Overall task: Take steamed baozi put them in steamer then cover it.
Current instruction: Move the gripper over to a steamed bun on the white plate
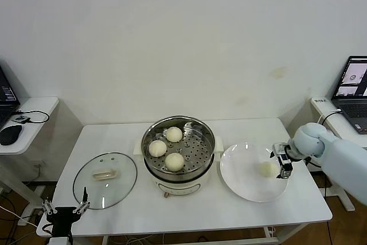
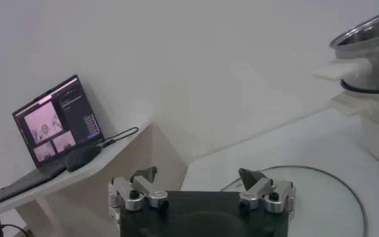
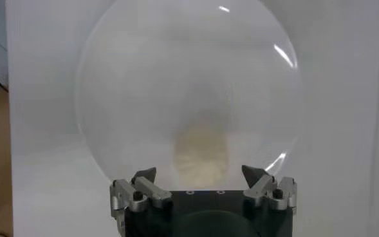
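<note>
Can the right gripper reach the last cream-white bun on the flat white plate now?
Probably yes. The right gripper is open, right beside the cream-white bun on the flat white plate, and in the right wrist view the bun lies ahead of its fingers with nothing in the way.

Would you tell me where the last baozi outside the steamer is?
In the head view, the baozi lies on the white plate, right of the steamer, just left of the right gripper's open fingers.

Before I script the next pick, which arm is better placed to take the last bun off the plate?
The right. Its gripper sits at the plate with open jaws beside the last baozi. The left gripper waits at the table's near left corner, in front of the glass lid.
</note>
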